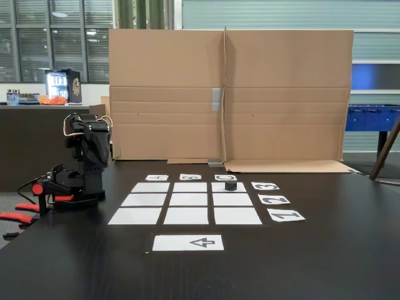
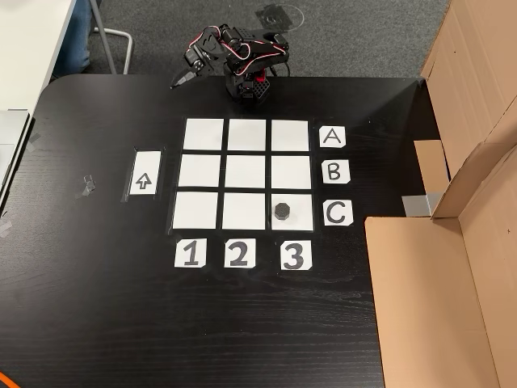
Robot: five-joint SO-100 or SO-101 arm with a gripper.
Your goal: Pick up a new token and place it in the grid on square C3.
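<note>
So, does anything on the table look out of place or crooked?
Nothing stands out. The token sits upright inside square C3 of the grid, and the number labels lie roughly straight. The arm is folded at the table edge.

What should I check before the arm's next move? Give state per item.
1. Token sits inside square C3, in line with the C and 3 labels: ok.
2. Token clear of the cell's edges: ok.
3. Other eight cells of the grid are bare: ok.
4. Arm folded back at its base, off the grid: ok.
5. Gripper open or shut: shut.
6. Arrow sheet holds a fresh token: not ok, it is bare.
</note>
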